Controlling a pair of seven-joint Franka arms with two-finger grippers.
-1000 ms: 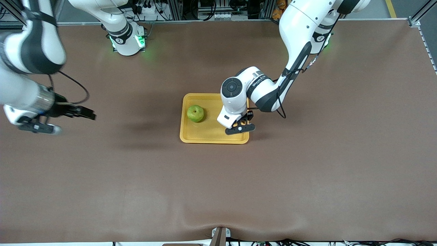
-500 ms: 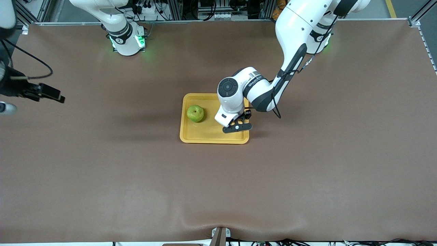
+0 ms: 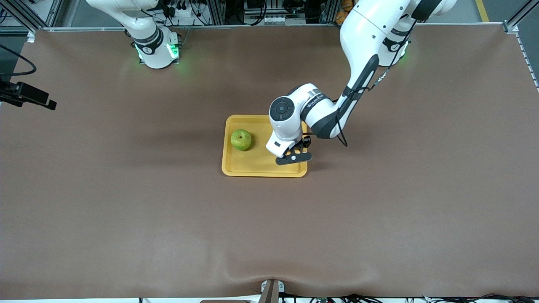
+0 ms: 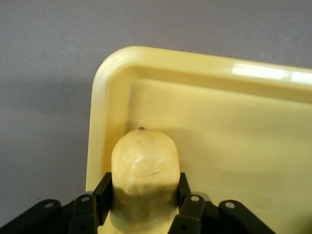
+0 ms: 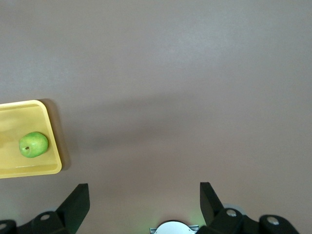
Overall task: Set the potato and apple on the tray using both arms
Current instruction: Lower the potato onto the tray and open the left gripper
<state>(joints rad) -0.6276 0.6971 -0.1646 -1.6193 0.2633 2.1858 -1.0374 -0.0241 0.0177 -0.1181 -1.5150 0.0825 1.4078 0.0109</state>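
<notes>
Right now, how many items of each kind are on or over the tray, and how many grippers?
Apples: 1, the apple lying on the tray
Potatoes: 1, the potato held over it
Trays: 1
Grippers: 2, left gripper shut, right gripper open
Total: 5

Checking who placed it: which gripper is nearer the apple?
Left. The left gripper is over the tray beside the apple; the right gripper is up by the table's right-arm end.
</notes>
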